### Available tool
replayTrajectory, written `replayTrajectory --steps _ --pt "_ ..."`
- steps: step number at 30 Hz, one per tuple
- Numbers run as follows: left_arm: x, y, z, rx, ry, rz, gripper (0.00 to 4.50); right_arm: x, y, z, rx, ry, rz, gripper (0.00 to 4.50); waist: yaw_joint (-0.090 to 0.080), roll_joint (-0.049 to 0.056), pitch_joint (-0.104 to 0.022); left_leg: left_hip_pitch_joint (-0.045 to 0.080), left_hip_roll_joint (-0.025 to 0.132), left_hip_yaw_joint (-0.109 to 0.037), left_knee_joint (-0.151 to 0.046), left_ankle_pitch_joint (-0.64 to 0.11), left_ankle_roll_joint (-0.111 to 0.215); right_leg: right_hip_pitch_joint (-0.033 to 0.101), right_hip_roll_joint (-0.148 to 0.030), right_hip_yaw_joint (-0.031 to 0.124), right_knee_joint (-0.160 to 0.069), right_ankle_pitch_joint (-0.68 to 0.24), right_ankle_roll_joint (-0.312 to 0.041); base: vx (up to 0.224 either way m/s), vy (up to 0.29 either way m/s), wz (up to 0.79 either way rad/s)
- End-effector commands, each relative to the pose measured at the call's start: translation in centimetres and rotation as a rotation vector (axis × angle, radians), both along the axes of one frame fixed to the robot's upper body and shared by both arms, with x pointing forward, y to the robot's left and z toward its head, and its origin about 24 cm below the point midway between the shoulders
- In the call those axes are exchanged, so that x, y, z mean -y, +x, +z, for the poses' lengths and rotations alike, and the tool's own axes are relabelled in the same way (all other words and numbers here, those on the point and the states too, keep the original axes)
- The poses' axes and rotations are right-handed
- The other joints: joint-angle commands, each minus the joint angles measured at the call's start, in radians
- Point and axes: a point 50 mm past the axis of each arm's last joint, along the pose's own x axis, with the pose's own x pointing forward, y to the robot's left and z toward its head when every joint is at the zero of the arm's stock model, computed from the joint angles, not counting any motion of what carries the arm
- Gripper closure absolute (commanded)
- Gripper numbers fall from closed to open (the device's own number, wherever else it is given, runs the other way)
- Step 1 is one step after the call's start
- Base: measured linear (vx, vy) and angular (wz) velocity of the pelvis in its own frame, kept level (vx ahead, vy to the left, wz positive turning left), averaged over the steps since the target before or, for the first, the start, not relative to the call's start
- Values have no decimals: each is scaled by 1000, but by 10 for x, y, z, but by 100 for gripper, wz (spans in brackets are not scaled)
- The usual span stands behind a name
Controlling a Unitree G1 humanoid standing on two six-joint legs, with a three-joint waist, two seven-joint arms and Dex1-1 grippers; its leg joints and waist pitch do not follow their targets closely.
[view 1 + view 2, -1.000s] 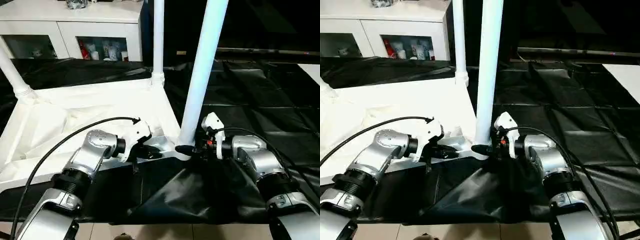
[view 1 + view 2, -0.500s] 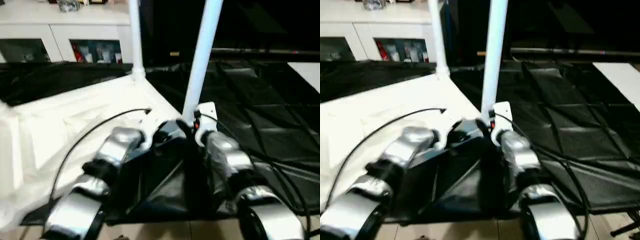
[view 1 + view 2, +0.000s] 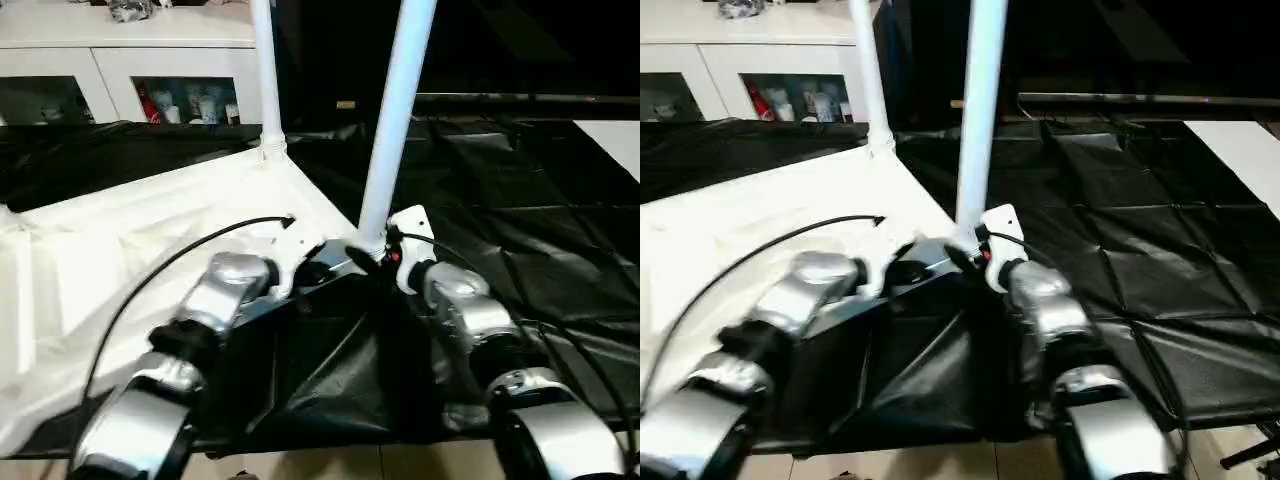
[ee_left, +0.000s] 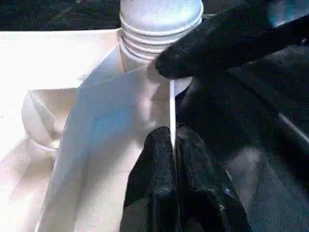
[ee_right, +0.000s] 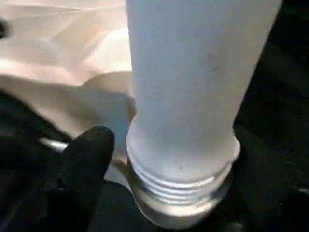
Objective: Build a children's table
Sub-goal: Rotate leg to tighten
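The white plastic rectangular tabletop (image 3: 150,240) lies underside up on black sheeting, so its corner sockets face upward for legs. At its near corner, the left gripper (image 4: 172,145) fingers pinch the rim, steadying it. The right gripper (image 3: 372,262) fingers stand apart around the white tapered tube leg (image 3: 395,120), upright in that socket.

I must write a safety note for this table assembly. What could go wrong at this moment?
1. The near leg shows bare threads at its base, so it may not be fully seated and could tip.
2. The left claw pinches only the tabletop's thin rim; it might slip off.
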Motion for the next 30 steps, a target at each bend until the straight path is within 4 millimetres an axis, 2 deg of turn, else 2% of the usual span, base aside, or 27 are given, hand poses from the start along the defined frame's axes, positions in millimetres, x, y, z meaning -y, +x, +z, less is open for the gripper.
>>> replayTrajectory --steps 1,3,8,11,12,20,25,28,30 --pt "10 -7 9 17 -102 -116 450 -3 -5 6 -2 30 128 55 5 -10 -67 2 26 -1 -57 -224 66 57 -61 49 -80 -263 -187 0 0 0" --pt "3 -9 10 3 -98 -144 450 3 -8 9 -31 50 199 55 10 -6 -68 5 28 0 -56 -223 75 57 -58 49 -76 -234 -201 0 0 0" --pt "-6 -15 11 -27 -113 -183 450 13 -14 9 -66 36 292 55 15 -9 -68 5 29 1 -56 -225 68 56 -60 49 -74 -239 -212 0 0 0" --pt "-9 -17 11 -30 -111 -189 450 14 -16 8 -76 25 314 91 17 -9 -67 7 29 0 -57 -229 59 55 -62 50 -77 -266 -206 0 0 0" --pt "-10 -17 11 -33 -111 -191 450 14 -17 7 -78 23 318 91 18 -11 -66 6 28 0 -57 -227 57 55 -62 50 -77 -273 -202 0 0 0" --pt "-14 -22 10 -50 -111 -205 450 10 -19 4 -90 33 334 163 20 -11 -67 6 28 0 -57 -222 55 53 -62 50 -76 -277 -196 0 0 0" --pt "-11 -18 8 -33 -98 -140 450 5 -16 -6 -100 32 214 171 18 -13 -65 7 27 -1 -60 -234 44 52 -63 50 -80 -308 -183 0 0 0" --pt "-6 -12 6 -16 -90 -65 450 1 -13 -12 -112 36 91 172 11 -12 -64 9 25 -3 -62 -246 29 50 -63 51 -84 -337 -171 0 0 0" --pt "2 -2 3 -7 -59 43 450 -5 -9 -19 -132 57 -84 173 4 -12 -63 11 24 -2 -63 -248 21 47 -61 53 -86 -337 -167 0 0 0"
